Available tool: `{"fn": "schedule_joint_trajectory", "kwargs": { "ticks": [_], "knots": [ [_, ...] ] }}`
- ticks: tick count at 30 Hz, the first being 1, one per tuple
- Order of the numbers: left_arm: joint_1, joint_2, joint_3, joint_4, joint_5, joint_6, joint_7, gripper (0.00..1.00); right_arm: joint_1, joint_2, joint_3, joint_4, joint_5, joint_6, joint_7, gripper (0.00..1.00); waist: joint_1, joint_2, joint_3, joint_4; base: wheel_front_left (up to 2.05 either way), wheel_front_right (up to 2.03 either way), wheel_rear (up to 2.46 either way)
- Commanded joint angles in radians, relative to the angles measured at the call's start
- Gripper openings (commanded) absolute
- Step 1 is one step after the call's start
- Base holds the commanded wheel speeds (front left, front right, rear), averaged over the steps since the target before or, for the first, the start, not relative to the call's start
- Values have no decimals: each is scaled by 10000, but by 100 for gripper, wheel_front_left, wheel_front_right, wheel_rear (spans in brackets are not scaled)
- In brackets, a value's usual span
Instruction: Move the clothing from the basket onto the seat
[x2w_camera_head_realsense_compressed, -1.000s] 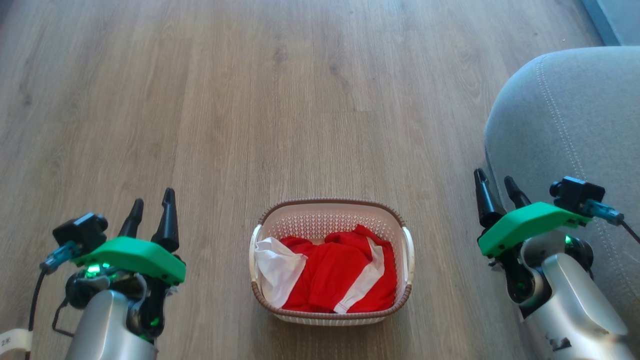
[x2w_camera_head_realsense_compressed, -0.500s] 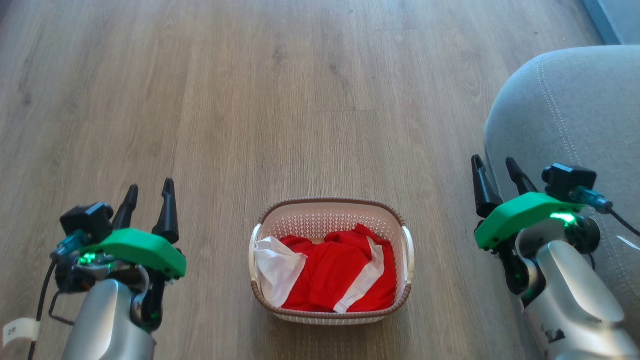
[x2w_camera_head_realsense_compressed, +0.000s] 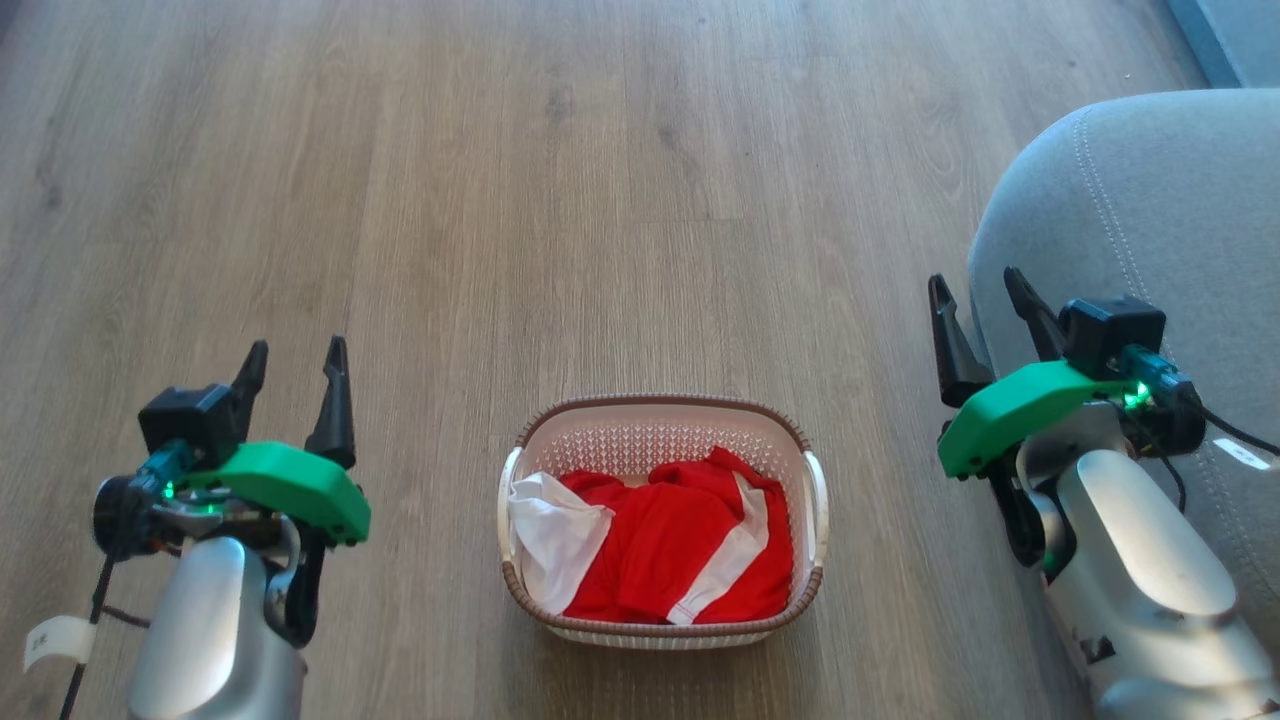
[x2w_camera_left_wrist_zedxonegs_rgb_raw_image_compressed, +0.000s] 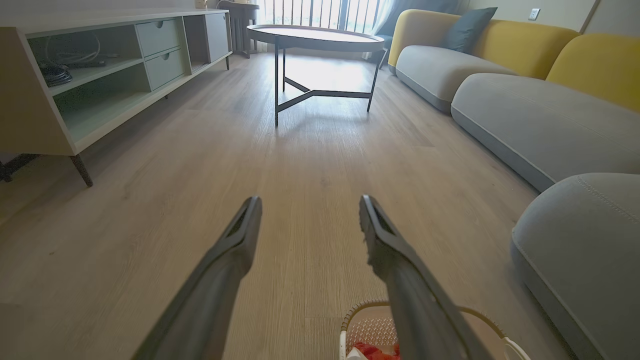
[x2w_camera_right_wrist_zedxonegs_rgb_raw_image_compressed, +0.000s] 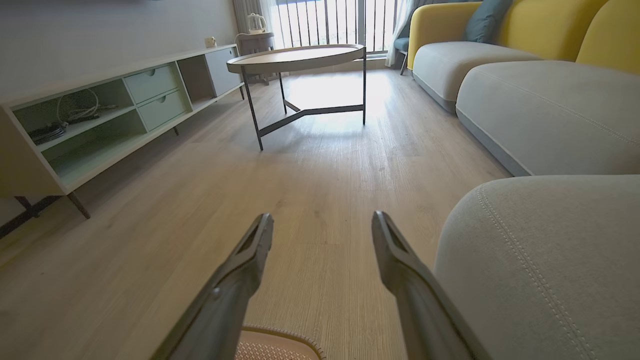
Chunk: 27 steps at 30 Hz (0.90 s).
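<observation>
Head view: left gripper (x2w_camera_head_realsense_compressed: 297, 348) and right gripper (x2w_camera_head_realsense_compressed: 974, 278) flank the basket (x2w_camera_head_realsense_compressed: 660, 403), fingers spread, empty. A shallow pinch could drop the clothing (x2w_camera_head_realsense_compressed: 665, 545), or drag the basket along.

The basket (x2w_camera_head_realsense_compressed: 660, 403) is ringed by bare floor (x2w_camera_head_realsense_compressed: 600, 200); its mouth is left uncovered. Rightward passage is barred by the seat (x2w_camera_head_realsense_compressed: 1150, 200).

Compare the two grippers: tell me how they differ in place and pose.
The left gripper hangs over bare floor left of the basket; the right gripper hangs right of it, beside the seat. In the head view the right gripper sits higher than the left gripper. Shared: both are open, hold nothing and stand clear of the clothing.
</observation>
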Motion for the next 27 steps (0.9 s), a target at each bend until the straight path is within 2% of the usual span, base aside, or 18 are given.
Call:
{"fn": "schedule_joint_trajectory", "kwargs": {
  "ticks": [1, 9, 20, 27],
  "knots": [
    [-623, 161, 428, -205, 354, -19, -195, 100, -506, -141, 153, -280, -407, 67, -172, 100, 0, 0, -14, -5, 0, 0, 0],
    [-810, 98, 643, 60, 1111, -19, -389, 100, -680, -172, 87, -211, -1168, 71, -364, 100, 0, 0, 5, -6, 0, 0, 0],
    [-784, 3, 904, 341, 1107, -17, -389, 100, -498, 11, -444, -99, -1214, 71, -364, 100, 0, 0, -59, 10, 0, 0, 0],
    [-761, -29, 913, 423, 1142, -30, -389, 100, -473, 30, -444, -51, -1143, 71, -364, 100, 0, 0, -65, 13, 0, 0, 0]
  ]
}}
